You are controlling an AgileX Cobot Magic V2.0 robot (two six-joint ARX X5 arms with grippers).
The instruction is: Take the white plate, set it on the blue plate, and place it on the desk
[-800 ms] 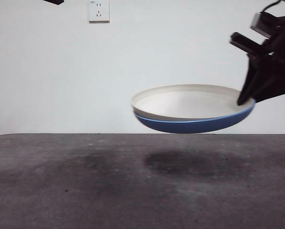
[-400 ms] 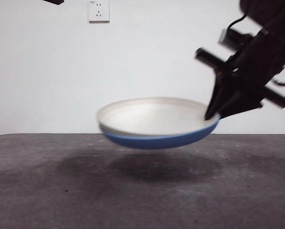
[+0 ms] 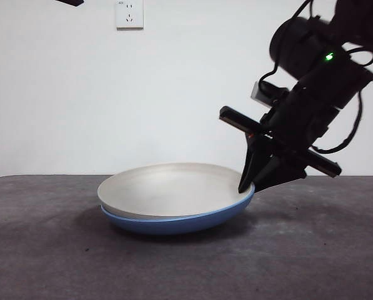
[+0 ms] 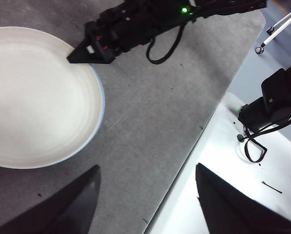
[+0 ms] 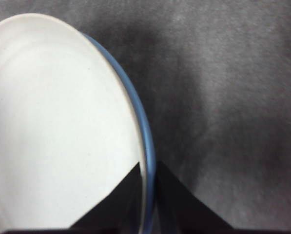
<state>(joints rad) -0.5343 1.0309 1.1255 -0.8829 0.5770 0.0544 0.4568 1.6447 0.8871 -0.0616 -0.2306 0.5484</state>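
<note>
The white plate (image 3: 167, 187) lies nested in the blue plate (image 3: 167, 224). The stack's underside meets the desk (image 3: 174, 269), and its right side is slightly raised. My right gripper (image 3: 245, 187) is shut on the stacked rims at the stack's right edge. In the right wrist view one jaw lies on the white plate (image 5: 52, 122) and the other outside the blue plate's rim (image 5: 143, 122); the gripper (image 5: 147, 165) pinches both. My left gripper (image 4: 146, 168) is open and empty high above the desk, looking down on the white plate (image 4: 33, 97) and the right gripper (image 4: 79, 53).
A wall socket (image 3: 129, 14) is on the white wall behind. The left arm's tip (image 3: 70, 2) shows at the top left corner. The desk's edge (image 4: 199, 136) borders a white surface with black cables and a black device (image 4: 277, 97).
The right gripper has carried the stacked plates down and to the left, from hanging above the desk to touching it.
</note>
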